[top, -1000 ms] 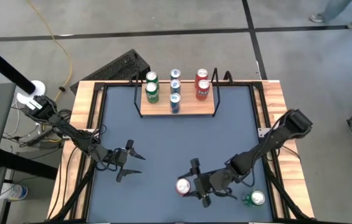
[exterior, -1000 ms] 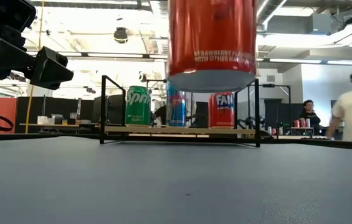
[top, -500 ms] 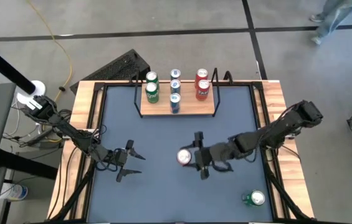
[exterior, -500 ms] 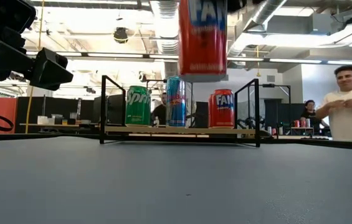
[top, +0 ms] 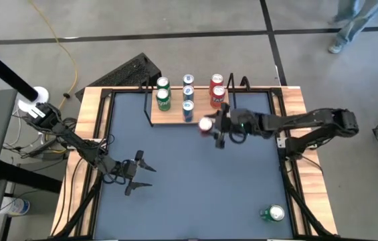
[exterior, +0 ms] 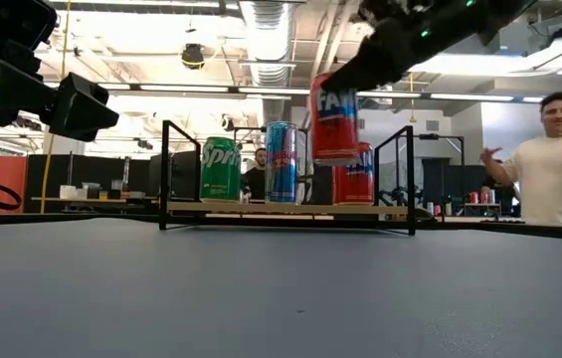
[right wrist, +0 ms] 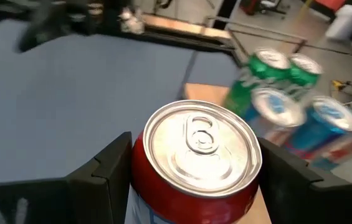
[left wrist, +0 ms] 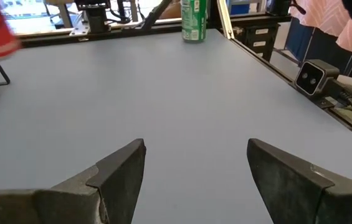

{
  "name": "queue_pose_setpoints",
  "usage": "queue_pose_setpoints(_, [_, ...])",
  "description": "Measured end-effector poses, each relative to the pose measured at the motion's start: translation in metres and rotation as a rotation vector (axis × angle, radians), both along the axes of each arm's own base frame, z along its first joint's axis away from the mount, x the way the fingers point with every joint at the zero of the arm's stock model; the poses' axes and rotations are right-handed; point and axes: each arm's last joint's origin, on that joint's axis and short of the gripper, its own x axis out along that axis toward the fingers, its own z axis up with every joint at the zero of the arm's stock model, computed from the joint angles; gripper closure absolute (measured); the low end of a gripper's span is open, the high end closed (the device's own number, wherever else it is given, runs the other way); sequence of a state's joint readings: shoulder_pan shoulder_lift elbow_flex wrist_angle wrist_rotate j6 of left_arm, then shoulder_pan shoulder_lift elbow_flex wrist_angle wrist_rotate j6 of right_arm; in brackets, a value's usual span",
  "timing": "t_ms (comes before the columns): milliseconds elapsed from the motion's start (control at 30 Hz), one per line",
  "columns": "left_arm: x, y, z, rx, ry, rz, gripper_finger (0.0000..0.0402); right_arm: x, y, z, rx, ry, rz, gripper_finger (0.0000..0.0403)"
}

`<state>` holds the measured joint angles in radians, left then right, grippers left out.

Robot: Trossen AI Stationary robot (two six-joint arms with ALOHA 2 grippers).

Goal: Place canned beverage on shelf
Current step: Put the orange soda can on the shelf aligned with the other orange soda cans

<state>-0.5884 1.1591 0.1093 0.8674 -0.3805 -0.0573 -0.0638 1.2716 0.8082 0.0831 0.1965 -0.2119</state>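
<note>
Dark grey table (top: 175,181), busy workshop behind; right gripper (top: 215,126) clamps upright red soda can (top: 206,125) beside light-wood shelf (top: 205,115); left gripper (top: 137,172) spread, empty.

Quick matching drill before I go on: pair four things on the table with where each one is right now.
1. red can
2. green can
3. left gripper
4. blue cans

a. middle row of the shelf
b. alone on the table, near its right front corner
c. held in the right gripper at the shelf's front edge
d. open, low over the table's left half

Pairs: 1-c, 2-b, 3-d, 4-a
</note>
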Motion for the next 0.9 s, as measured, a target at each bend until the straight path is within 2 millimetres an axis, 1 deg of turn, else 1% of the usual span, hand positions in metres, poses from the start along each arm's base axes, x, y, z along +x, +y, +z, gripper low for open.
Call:
queue_pose_setpoints(200, [0.0,0.0,0.0,-0.003,0.005,0.001,0.0132,-0.001,-0.043,-0.004,0.015,0.003,-0.052,0.0142])
queue_pose_setpoints(300, [0.0,0.0,-0.001,-0.002,0.009,0.001,0.0132,-0.006,-0.06,-0.005,0.053,-0.002,-0.063,0.0142])
queue_pose_setpoints(400, [0.0,0.0,-0.001,-0.001,0.01,0.002,0.0132,-0.012,-0.073,-0.006,0.077,-0.026,-0.086,0.0142])
queue_pose_setpoints(567, [0.0,0.0,-0.001,-0.002,0.008,0.004,0.0132,-0.024,-0.084,-0.022,0.086,-0.012,-0.137,0.0142])
queue_pose_setpoints(733, [0.0,0.0,0.0,-0.008,-0.001,0.005,0.0132,-0.028,-0.09,-0.025,0.072,-0.055,-0.162,0.0142])
queue_pose_setpoints(900, [0.0,0.0,0.0,-0.014,-0.001,0.008,0.0132,-0.033,-0.094,-0.031,0.095,-0.037,-0.187,0.0142])
